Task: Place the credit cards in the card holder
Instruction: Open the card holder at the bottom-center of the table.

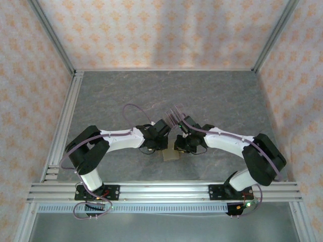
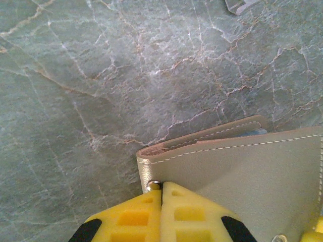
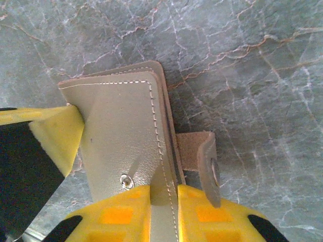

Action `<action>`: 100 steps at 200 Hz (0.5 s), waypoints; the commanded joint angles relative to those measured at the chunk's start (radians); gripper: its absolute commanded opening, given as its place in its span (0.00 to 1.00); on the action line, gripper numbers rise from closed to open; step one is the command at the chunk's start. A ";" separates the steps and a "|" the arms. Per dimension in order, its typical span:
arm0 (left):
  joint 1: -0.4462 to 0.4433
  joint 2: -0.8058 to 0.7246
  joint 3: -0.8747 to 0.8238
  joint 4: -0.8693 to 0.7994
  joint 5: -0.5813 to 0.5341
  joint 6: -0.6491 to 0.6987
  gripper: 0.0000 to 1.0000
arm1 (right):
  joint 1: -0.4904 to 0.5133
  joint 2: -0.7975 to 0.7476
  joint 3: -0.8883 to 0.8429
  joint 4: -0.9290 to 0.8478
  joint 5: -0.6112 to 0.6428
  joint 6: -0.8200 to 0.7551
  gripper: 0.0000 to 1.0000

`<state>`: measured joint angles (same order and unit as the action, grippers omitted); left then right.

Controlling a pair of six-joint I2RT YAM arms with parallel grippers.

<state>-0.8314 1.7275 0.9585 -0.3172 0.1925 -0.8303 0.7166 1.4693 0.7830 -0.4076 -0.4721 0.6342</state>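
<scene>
The tan card holder (image 1: 171,155) lies between both grippers near the table's middle front. In the left wrist view, my left gripper (image 2: 161,187) is shut, pinching the card holder (image 2: 237,171) at its corner beside a metal snap stud. In the right wrist view, my right gripper (image 3: 164,194) is part open around a stitched panel of the card holder (image 3: 121,126), and the snap strap (image 3: 212,169) hangs to the right. The other gripper's yellow finger touches the holder's left corner. Thin pinkish see-through plates (image 1: 175,115) stand upright just behind the grippers.
The plates belong to a clear acrylic slotted stand (image 2: 239,5). Grey marbled tabletop (image 1: 227,96) stretches behind and to both sides. Aluminium rails (image 1: 65,126) border the left and near edges, with patterned walls around.
</scene>
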 commanded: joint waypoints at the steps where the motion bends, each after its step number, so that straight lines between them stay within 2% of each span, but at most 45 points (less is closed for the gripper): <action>1: -0.015 0.033 -0.051 -0.150 0.027 -0.011 0.04 | 0.001 -0.043 0.038 0.038 -0.017 0.007 0.16; 45: -0.018 0.033 -0.061 -0.142 0.029 -0.018 0.04 | 0.000 -0.041 0.036 0.103 -0.052 0.041 0.16; 100: -0.023 0.033 -0.066 -0.137 0.026 -0.023 0.04 | 0.000 -0.021 0.017 0.195 -0.096 0.091 0.25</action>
<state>-0.8314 1.7252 0.9524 -0.3130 0.1928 -0.8406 0.7162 1.4406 0.7837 -0.3435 -0.5247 0.6899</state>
